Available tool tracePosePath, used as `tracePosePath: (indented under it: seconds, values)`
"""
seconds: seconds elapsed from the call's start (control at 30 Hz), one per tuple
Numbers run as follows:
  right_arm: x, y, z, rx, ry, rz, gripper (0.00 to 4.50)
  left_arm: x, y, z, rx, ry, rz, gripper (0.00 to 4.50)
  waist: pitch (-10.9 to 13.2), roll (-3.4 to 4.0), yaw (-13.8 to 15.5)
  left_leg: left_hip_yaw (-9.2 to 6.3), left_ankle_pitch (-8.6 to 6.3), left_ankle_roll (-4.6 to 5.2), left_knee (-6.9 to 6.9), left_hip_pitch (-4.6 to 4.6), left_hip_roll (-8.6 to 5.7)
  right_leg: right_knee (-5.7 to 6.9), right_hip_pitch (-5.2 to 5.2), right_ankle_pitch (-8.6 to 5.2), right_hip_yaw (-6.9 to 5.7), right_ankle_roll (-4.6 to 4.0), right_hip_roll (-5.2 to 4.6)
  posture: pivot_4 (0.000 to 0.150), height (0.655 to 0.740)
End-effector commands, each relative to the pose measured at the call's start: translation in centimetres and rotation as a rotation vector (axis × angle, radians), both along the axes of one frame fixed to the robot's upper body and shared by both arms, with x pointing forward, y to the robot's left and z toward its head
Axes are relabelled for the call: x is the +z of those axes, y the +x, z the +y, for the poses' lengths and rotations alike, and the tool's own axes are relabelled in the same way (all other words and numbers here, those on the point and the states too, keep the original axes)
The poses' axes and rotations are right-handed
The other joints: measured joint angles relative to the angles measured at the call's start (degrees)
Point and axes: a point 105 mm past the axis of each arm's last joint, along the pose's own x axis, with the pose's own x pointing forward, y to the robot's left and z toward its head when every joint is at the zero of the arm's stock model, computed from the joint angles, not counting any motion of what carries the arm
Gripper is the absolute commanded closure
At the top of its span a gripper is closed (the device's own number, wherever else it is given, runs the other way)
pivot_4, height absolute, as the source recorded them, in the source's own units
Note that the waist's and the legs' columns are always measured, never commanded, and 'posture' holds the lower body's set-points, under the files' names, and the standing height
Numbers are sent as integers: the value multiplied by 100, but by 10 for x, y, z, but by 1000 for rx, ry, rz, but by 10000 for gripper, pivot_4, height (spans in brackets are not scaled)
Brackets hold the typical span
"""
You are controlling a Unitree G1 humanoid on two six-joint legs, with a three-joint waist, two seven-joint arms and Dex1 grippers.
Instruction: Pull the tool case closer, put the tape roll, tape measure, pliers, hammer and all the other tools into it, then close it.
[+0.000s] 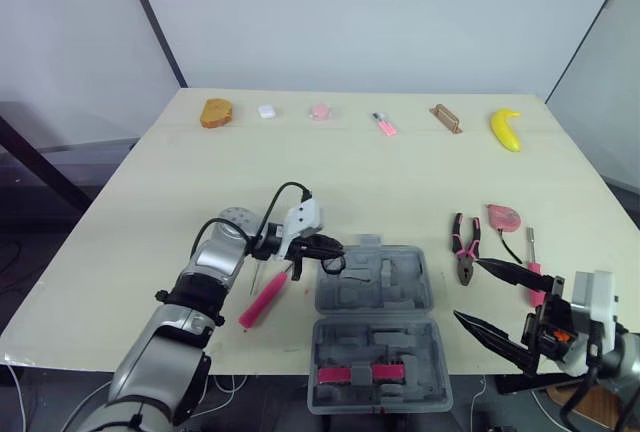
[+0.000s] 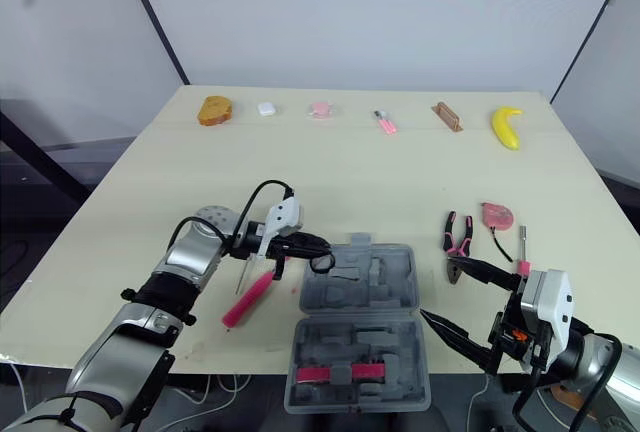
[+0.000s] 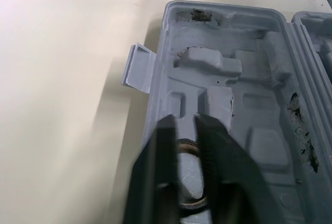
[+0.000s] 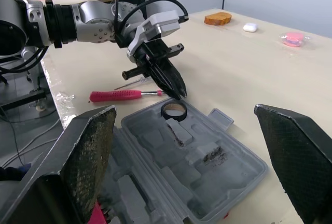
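The grey tool case (image 1: 400,297) lies open at the table's front middle. A black tape roll (image 4: 174,111) rests in a recess at the left end of the case's far half. My left gripper (image 1: 338,250) reaches over that end, its fingers (image 3: 165,146) closed to a narrow gap on the roll's rim. A pink and black tool (image 1: 355,372) sits in the near half. Right of the case lie pliers (image 1: 463,247), a pink tape measure (image 1: 504,216) and a small screwdriver (image 1: 533,262). My right gripper (image 2: 445,290) hovers wide open and empty beside the case's right edge.
A pink-handled screwdriver (image 1: 265,299) and a thin metal tool (image 1: 258,274) lie left of the case under my left arm. Along the far edge sit bread (image 1: 216,112), a white box (image 1: 266,110), pink items (image 1: 320,111), a brown piece (image 1: 446,118) and a banana (image 1: 506,129).
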Motion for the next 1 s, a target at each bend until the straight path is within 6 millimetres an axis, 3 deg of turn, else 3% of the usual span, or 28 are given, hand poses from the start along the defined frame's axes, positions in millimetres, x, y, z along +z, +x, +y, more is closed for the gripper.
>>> tracePosePath:
  seconds: [0.03, 0.27, 0.37, 0.8, 1.0]
  values:
    - [5, -2, 3, 15, -8, -30, 0, 3, -2, -3, -16, 3, -27, 24764, 0, 0, 0, 0, 0, 0, 0, 0, 0, 0, 0, 0, 0, 0, 0, 1500, 7400]
    - [3, -2, 5, 14, -5, -26, 0, 1, -4, -3, -24, 1, -3, 24764, 0, 0, 2, 0, 0, 0, 0, 0, 0, 0, 0, 0, 0, 0, 0, 1500, 7400]
    - [3, -2, 5, 13, -5, -26, 0, 1, -3, -3, -22, 4, -11, 35552, 0, 0, 1, 1, 0, 0, 0, 0, 0, 0, 0, 0, 0, 0, 0, 1500, 7400]
    - [2, -2, 5, 8, -4, -27, 0, -5, -1, -3, -18, 17, -45, 35552, 0, 0, 1, 1, 0, 0, 0, 0, 0, 0, 0, 0, 0, 0, 0, 1500, 7400]
    - [1, 0, 6, 5, -5, -27, 0, -22, -4, -6, -18, 49, -54, 35552, 0, 0, 1, 2, 0, 0, 0, 0, -1, 0, 1, 0, 0, 0, 0, 1500, 7400]
